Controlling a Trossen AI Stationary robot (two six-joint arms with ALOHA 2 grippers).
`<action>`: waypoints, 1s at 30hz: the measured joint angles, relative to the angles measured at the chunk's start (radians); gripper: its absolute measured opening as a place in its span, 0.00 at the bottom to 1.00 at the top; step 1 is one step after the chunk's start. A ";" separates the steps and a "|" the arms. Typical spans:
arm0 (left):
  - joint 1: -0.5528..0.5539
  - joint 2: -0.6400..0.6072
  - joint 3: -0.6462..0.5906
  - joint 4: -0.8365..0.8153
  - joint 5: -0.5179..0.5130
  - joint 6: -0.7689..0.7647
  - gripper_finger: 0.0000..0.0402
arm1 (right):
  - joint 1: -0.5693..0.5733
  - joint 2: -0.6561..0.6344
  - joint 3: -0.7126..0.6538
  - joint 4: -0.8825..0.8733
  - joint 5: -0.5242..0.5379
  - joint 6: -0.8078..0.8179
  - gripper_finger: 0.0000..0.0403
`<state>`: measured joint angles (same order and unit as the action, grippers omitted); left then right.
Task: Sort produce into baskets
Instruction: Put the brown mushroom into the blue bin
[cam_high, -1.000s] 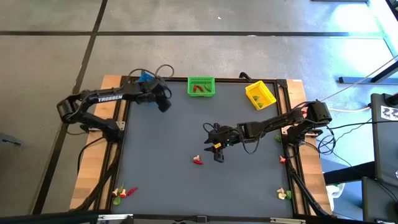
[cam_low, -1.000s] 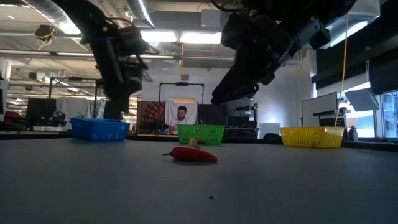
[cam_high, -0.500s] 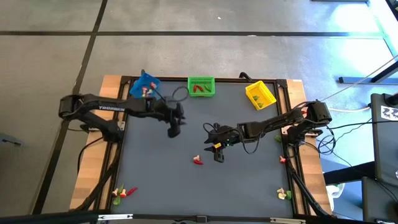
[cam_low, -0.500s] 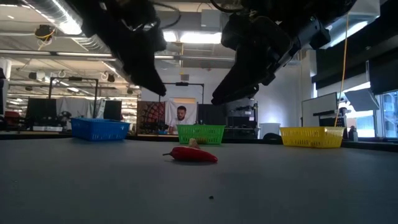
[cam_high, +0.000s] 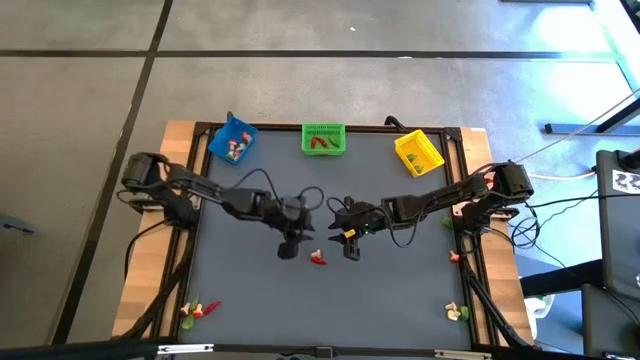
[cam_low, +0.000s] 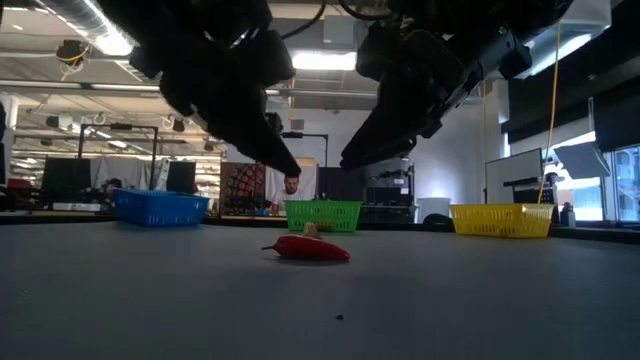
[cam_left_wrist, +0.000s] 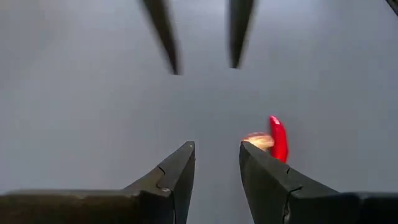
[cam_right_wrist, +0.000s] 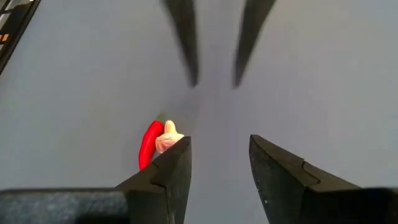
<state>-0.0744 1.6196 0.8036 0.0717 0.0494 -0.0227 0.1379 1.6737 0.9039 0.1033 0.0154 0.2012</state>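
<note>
Near the desk's middle, toward its front edge: red pepper (cam_high: 318, 259) touching a whitish piece (cam_right_wrist: 168, 138), flanked by two empty, parted tools, left tool (cam_high: 288, 249) just beside, right tool (cam_high: 351, 248) slightly farther off.

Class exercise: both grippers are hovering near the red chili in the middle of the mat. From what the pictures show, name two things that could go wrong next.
1. The left gripper and right gripper, both open and empty, flank the red chili. If both descend, they may collide.
2. A whitish piece lies against the chili, so closing fingers might grab both or knock one away.
</note>
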 joint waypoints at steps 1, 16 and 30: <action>-0.011 0.017 0.000 0.013 0.000 0.000 0.31 | 0.000 0.000 0.000 0.000 0.000 0.000 0.40; -0.080 0.173 0.000 0.154 0.030 -0.085 0.31 | 0.000 0.000 0.000 -0.001 0.000 0.001 0.40; -0.032 0.256 0.000 0.232 0.110 -0.148 0.31 | 0.000 0.000 0.000 -0.001 0.000 0.002 0.40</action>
<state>-0.1064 1.8751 0.8036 0.3038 0.1592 -0.1711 0.1379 1.6737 0.9039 0.1025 0.0158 0.2032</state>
